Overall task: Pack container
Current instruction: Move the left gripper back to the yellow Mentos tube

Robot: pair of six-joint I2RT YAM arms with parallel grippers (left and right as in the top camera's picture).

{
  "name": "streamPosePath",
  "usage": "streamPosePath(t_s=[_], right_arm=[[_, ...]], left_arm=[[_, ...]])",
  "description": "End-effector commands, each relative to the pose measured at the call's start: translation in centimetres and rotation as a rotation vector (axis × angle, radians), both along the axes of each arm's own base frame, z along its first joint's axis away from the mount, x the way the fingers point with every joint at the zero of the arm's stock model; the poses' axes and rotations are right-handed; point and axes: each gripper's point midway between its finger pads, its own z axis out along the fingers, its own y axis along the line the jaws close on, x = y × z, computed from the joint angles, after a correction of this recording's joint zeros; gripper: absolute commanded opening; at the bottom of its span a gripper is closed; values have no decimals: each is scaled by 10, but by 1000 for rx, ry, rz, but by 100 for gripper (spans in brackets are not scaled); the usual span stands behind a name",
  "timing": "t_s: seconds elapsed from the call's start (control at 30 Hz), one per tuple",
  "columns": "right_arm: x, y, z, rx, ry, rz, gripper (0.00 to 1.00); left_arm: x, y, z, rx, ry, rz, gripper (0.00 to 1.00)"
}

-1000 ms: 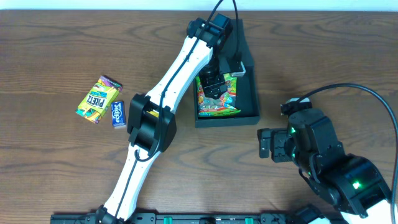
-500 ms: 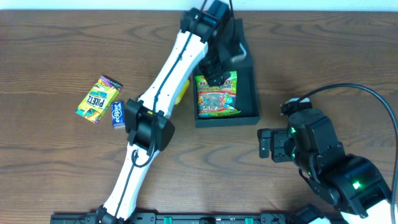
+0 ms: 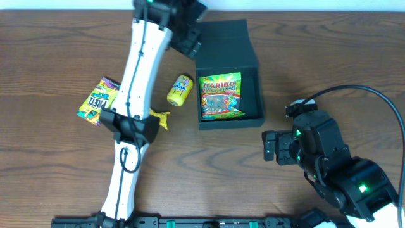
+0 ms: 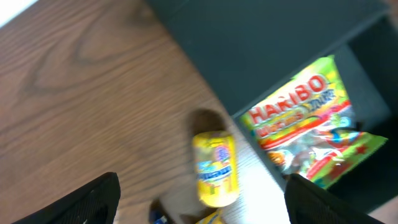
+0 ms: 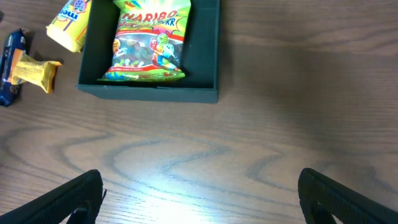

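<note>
Your container [image 3: 252,95] sits right of centre, its lid flap laid back toward the far table edge. A HARIBO bag [image 3: 221,96] lies inside, with bare floor to its right. A yellow packet [image 3: 180,89] lies near its left wall and a PRETZ box [image 3: 99,101] farther left. The left gripper [image 4: 200,186] and right gripper [image 5: 200,180] both gape, empty.

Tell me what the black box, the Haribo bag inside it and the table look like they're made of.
Container: probably cardboard, matte black, with thin flat walls, a folded flap lid and no shine.
Haribo bag: likely plastic film, glossy, with a printed, wrinkled surface that catches the light.
Table: wood or wood-look laminate, brown with visible grain and a slight sheen. I can't tell which.
</note>
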Motion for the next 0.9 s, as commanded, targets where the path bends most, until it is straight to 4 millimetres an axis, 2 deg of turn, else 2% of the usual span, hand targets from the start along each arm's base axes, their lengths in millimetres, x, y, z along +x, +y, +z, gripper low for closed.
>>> streamPosePath(t_s=[0.0,0.17,0.23,0.27,0.4,0.47,0.6,0.77,0.87], right_arm=[[1,-2,4,-6,-13,2,99],[1,-2,4,-6,-13,2,99],[1,-2,4,-6,-13,2,99],[1,-2,4,-6,-13,2,99],[1,-2,4,-6,-13,2,99],[1,-2,4,-6,-13,2,99],[1,-2,4,-6,-13,2,99],[1,-2,4,-6,-13,2,99],[1,-2,4,-6,-13,2,99]], left_arm=[[-11,25,5,-23,56,37,84],[-3,63,-3,-19,84,123,83],[-3,70,-10,-7,109,116,84],[-4,72,-15,0,126,110,88],[-10,67,-28,-20,185,97,91],[-12,59,-29,-66,204,84,98],[-23,58,-20,-84,220,79,95],[-54,66,-8,-93,274,25,96],[-63,65,-10,-115,282,17,96]])
